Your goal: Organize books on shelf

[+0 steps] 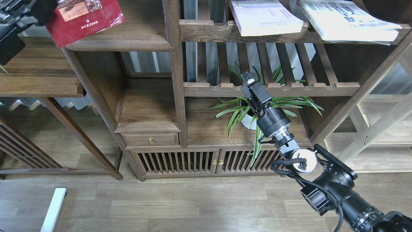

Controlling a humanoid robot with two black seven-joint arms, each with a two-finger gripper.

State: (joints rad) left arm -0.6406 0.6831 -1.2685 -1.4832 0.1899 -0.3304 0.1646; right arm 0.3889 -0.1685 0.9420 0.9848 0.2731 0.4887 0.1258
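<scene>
From the head view, the left gripper (48, 7) sits at the top left corner, dark and partly cut off by the frame edge; it seems to hold the red book (85, 19), though I cannot tell how its fingers stand. The red book is held tilted, its lower corner over the shelf (128, 40), its left part jutting past the shelf's end. The right gripper (247, 80) hangs before a slatted rack (289, 88), above a potted plant (254, 112), fingers pressed together on nothing. The lavender book (265, 17) and white book (344, 21) lie flat on the upper rack (209, 32), side by side.
</scene>
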